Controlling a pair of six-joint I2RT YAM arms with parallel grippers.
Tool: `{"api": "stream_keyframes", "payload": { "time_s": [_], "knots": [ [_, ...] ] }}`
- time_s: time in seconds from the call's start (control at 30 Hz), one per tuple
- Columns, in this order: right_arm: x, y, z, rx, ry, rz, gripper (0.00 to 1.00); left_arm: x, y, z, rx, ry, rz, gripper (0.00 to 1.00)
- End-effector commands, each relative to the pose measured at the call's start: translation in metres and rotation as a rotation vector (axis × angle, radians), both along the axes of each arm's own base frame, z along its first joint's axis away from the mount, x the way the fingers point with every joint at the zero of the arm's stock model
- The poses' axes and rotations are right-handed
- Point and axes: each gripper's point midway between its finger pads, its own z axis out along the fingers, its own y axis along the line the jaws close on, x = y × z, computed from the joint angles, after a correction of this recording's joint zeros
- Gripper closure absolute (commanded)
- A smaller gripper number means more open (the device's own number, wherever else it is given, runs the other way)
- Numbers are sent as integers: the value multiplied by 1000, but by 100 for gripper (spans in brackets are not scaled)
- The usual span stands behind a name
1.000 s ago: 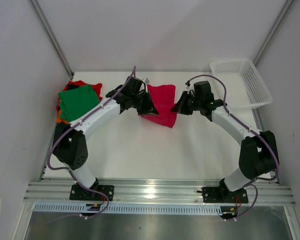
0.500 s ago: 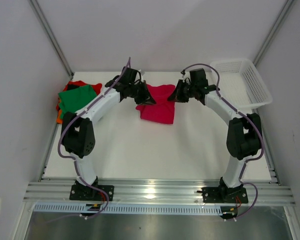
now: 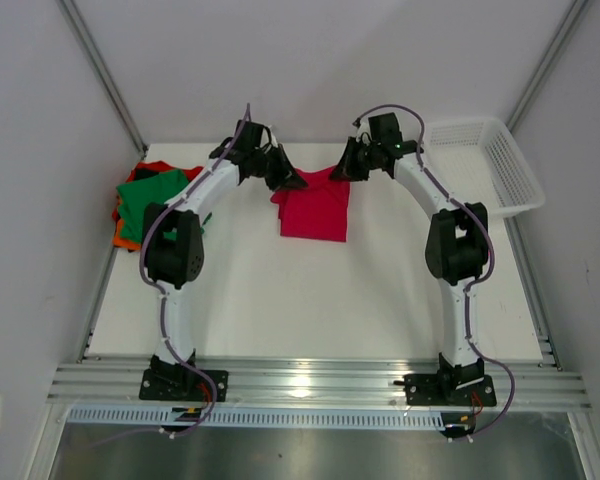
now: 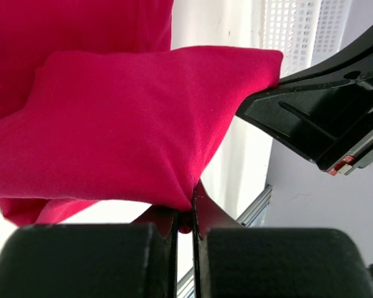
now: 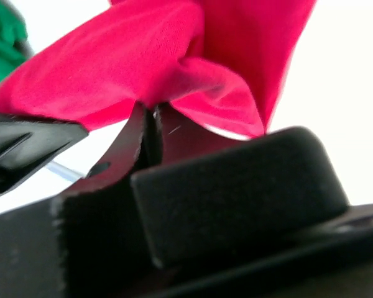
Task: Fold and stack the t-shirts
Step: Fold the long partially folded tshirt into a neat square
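Crimson cloth is gripped from both sides near the far edge of the table (image 3: pixel 280 300). The crimson-red t-shirt (image 3: pixel 315 212) is pinched at the left end of its far hem by the left gripper (image 4: pixel 185 210) and at the right end by the right gripper (image 5: pixel 150 118). Both pairs of jaws are pressed tight together, with a fold of fabric caught between them. The far edge of the shirt is held up between the two grippers, while the rest appears to be draped down onto the white surface, roughly midway between the left and right edges. In the left wrist view the cloth is bunched into a puffed fold over the fingertips, and the black body of the right gripper is seen just beside it. At the left edge a pile is seen: a green t-shirt (image 3: pixel 156 200) on top, an orange t-shirt (image 3: pixel 125 238) showing at its near side, a red t-shirt (image 3: pixel 162 167) at its far side. A white mesh basket (image 3: pixel 485 165) is set at the far right corner, well apart from the held shirt.
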Motion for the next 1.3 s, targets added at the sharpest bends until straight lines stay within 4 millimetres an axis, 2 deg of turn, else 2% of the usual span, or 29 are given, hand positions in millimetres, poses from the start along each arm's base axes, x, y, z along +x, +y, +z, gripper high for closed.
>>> {"api": "stream_keyframes", "payload": {
  "time_s": [0.0,0.03,0.07,0.17,0.3,0.7,0.77,0.8,0.9,1.1,1.27],
  "knots": [
    [55,-78,-12,-142,-49,-213,100,15,16,21,-71,35,16,99],
    [58,-77,-9,-134,-54,-219,100,19,18,18,-72,40,22,100],
    [60,-76,-12,-131,-51,-219,100,23,18,21,-77,34,21,99],
    [65,-76,-20,-127,-38,-224,100,31,21,12,-89,52,28,99],
    [66,-76,-35,-131,-12,-226,100,36,24,-9,-91,88,34,99],
    [66,-80,-67,-155,39,-224,99,38,36,-49,-75,138,54,99],
    [64,-80,-71,-161,42,-225,99,39,40,-53,-72,134,62,99],
    [66,-80,-65,-157,19,-228,99,37,41,-57,-70,140,63,99],
    [63,-84,-75,-172,27,-234,99,34,42,-69,-71,162,65,99],
    [65,-87,-84,-201,25,-229,99,37,37,-74,-118,128,62,99],
    [74,-88,-80,-203,-17,-238,99,50,34,-59,-146,40,59,99]
  ]
}}
